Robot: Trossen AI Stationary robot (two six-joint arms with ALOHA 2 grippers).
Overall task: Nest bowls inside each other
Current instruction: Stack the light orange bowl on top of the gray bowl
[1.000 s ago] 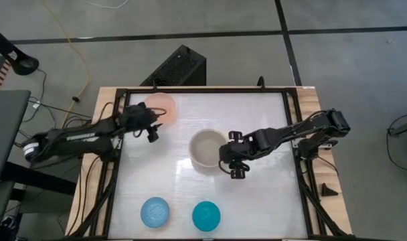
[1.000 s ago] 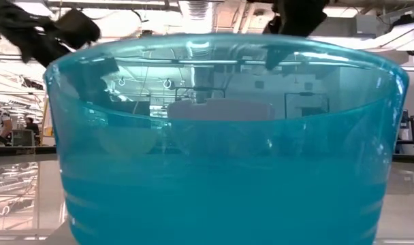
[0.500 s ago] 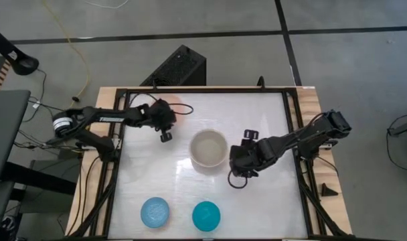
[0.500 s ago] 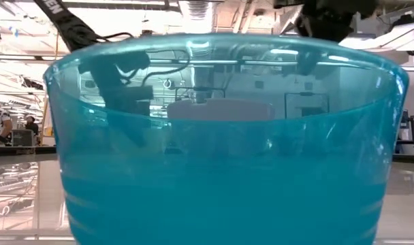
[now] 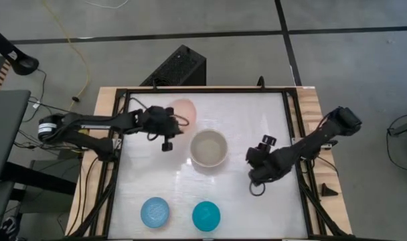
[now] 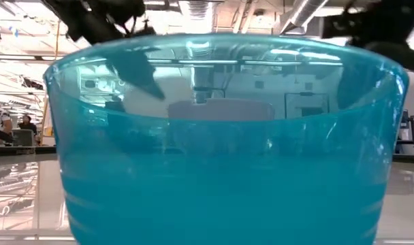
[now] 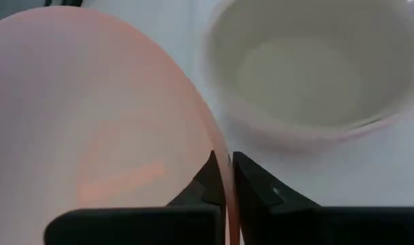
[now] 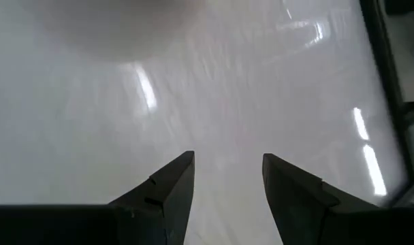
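Observation:
My left gripper is shut on a pink bowl at the table's far left-middle. The bowl is just left of a grey-beige bowl, which stands upright on its base at the centre. A light blue bowl and a teal bowl rest near the front edge. The teal bowl fills the low view. Right of the grey-beige bowl, my right gripper hangs open above bare table, with nothing between its fingers. My left gripper pinches the pink bowl's rim. One finger is on one face of the wall and the other finger on the opposite face. The fingers come from the table's left, slanting down. Whether the bowl is clear of the table I cannot tell.
A black frame borders the white tabletop. A black box stands beyond the far edge. Bare table lies between the grey-beige bowl and the two small bowls at the front.
My left gripper has taken hold of the pink bowl and carried it toward the table's right, close to the grey-beige bowl. My right gripper has drawn away from the grey-beige bowl toward the right edge, turning as it went.

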